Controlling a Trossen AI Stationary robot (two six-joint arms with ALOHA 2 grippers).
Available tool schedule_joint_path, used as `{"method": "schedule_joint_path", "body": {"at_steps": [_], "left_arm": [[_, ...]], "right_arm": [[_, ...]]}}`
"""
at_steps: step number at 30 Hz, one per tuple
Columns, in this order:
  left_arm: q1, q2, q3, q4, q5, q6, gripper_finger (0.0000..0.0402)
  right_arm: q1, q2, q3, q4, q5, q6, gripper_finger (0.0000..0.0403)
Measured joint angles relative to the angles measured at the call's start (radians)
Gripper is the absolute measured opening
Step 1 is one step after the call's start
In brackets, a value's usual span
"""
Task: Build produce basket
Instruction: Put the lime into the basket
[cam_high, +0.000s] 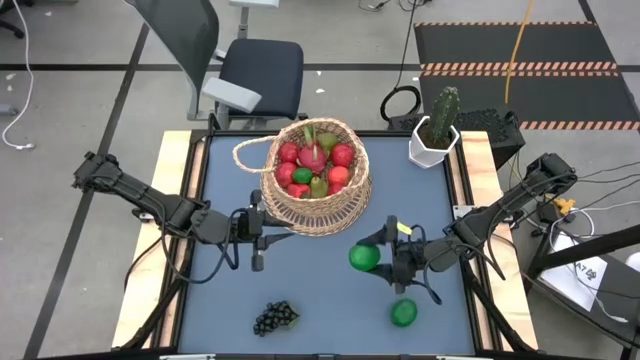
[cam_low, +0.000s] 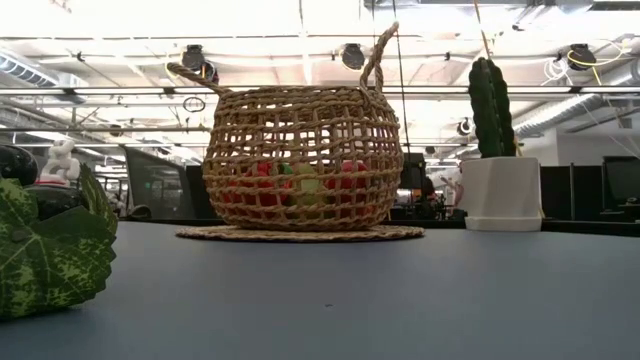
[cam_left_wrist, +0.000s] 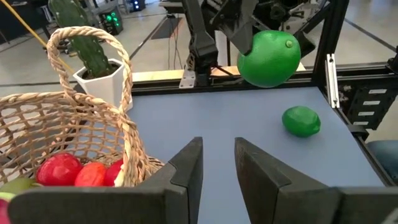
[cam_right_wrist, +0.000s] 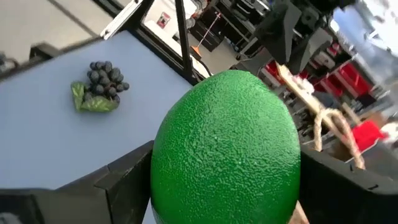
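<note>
Right of the table's centre, the right gripper (cam_high: 385, 258) holds a green fruit (cam_high: 364, 257), its fingers clamped on either side of it, as the right wrist view shows with the fruit (cam_right_wrist: 225, 149) filling the space between them; from the left wrist view the fruit (cam_left_wrist: 268, 58) looks lifted clear of the table. The basket (cam_high: 318, 215) stands at the far middle of the table, already carrying red and green produce, with its looped handle (cam_high: 262, 148) on its left side; the step in hand seems to be carrying this fruit to it. Doing it well likely means lifting high enough to pass the rim, coming in over the open mouth on the side away from the handle, and letting go low over the pile so the fruit does not bounce out or roll. The left gripper (cam_high: 258, 230) waits in front of the basket, off its near-left side, its fingers (cam_left_wrist: 186, 167) narrowed with a small gap and holding nothing; it should keep out of the way. A lime (cam_high: 403, 312) and a grape bunch (cam_high: 274, 317) lie near the front edge, not yet gathered; a potted cactus (cam_high: 437, 128) stands at the far right corner, close to the right arm's path, so the swing ought to avoid it.
</note>
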Motion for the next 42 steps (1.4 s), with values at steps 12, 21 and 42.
{"method": "schedule_joint_path", "body": {"at_steps": [12,21,42], "left_arm": [[0.000,0.000,0.000,0.000,0.000,-0.005,0.0093],[0.000,0.000,0.000,0.000,0.000,-0.005,0.0093],[0.000,0.000,0.000,-0.001,-0.001,-0.005,0.0093]], "right_arm": [[0.000,0.000,0.000,0.007,-0.003,-0.239,0.0322],[0.000,0.000,0.000,0.007,-0.003,-0.238,0.0322],[0.000,0.000,0.000,0.007,-0.004,-0.088,0.0322]]}}
